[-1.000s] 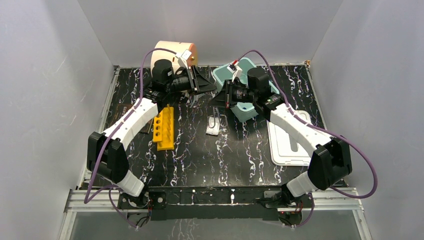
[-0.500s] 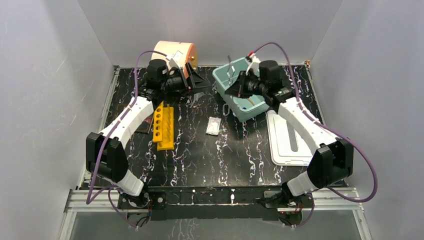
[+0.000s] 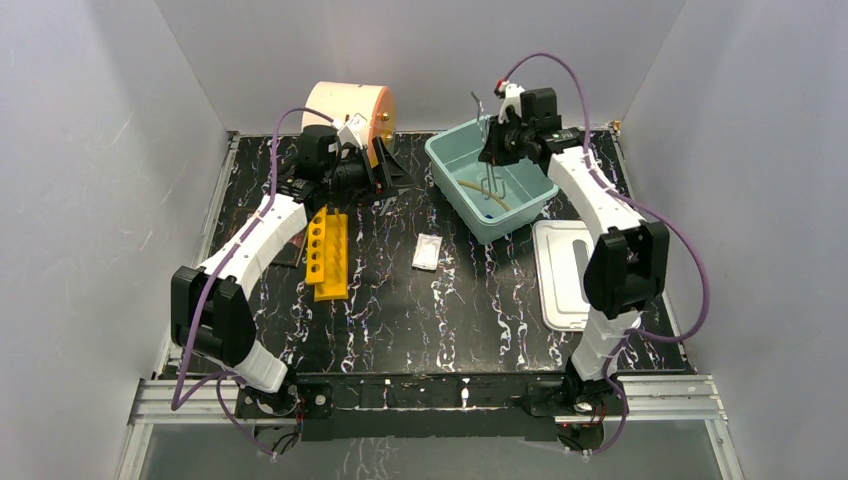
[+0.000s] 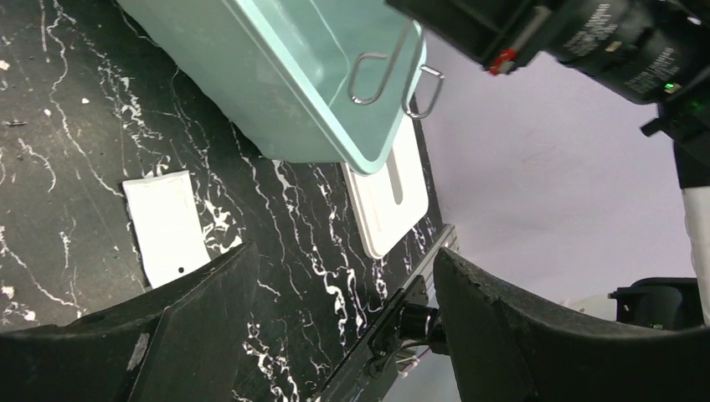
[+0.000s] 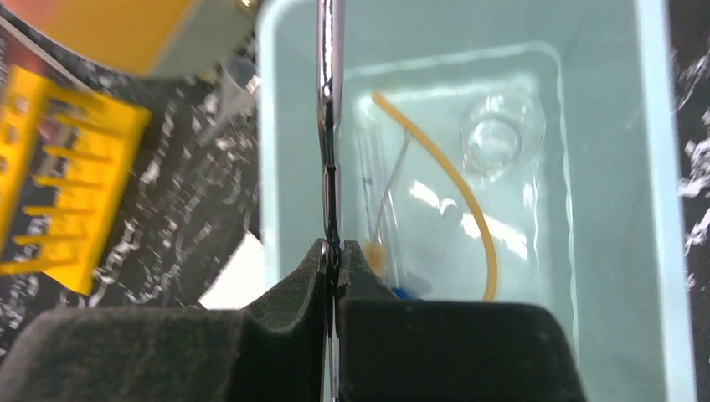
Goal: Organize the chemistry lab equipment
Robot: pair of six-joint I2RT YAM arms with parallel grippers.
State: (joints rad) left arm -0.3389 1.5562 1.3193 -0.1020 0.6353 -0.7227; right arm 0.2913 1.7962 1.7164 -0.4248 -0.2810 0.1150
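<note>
R jaws pinch wire tube-holder (image 5: 329, 126) over teal bin (image 3: 455, 200), just right of centre; L jaws spread, empty, just left of centre. Risk — dropped from height, holder could crack glass dish (image 5: 502, 130) inside or snag rim.

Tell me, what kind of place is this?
Probably a robot practice booth set up like a chemistry lab: plain white walls around a black marbled table, a yellow tube rack, and a teal bin holding a glass dish and tan rubber tube.
</note>
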